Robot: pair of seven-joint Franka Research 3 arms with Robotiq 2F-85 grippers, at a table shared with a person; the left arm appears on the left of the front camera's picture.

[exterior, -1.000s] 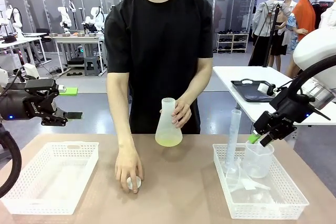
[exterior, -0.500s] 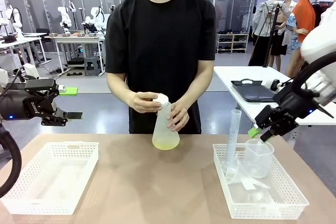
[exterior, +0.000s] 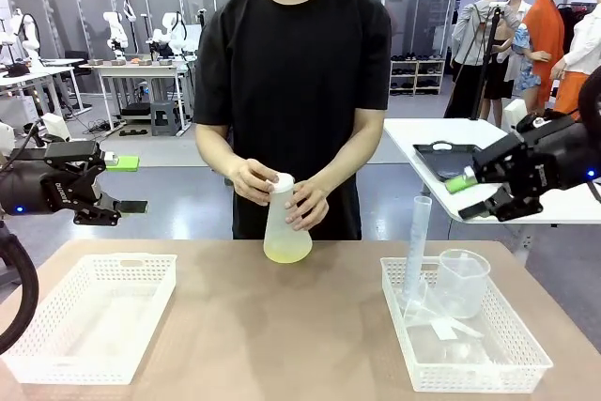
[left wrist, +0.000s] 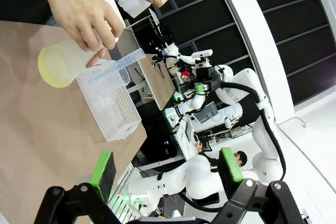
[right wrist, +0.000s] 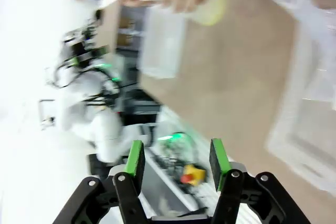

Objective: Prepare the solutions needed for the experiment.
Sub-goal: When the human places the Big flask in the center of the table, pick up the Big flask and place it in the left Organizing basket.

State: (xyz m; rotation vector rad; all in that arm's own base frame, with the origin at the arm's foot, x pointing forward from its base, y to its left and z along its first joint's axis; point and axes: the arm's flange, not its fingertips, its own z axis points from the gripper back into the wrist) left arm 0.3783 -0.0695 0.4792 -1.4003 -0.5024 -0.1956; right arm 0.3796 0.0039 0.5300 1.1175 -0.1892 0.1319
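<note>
Now the flask (exterior: pixel 285 223) is at the far middle of the table (exterior: pixel 282 345), right in front of the person. Its neck points up, maybe leaning a little. The yellow-green liquid (exterior: pixel 286 253) makes a thin layer at its bottom. I cannot tell if it sits on the table or is lifted a tiny bit. The person has one hand (exterior: pixel 252 180) on its top and the other hand (exterior: pixel 310 206) around its side, so those hands are nearest to it.

The left gripper (exterior: pixel 127 185) hangs in the air on the side of the left basket (exterior: pixel 94 260). Its jaws are wide apart and nothing is between them. From there the flask lies to the right and lower down.

The right gripper (exterior: pixel 467 199) hangs in the air on the side of the right basket (exterior: pixel 540 349). Its jaws are part way open and hold nothing. From there the flask lies to the left and lower down.

Both grippers are well apart from the flask, and I cannot tell which is nearer. I think the hands must let go before a gripper can take it.
</note>
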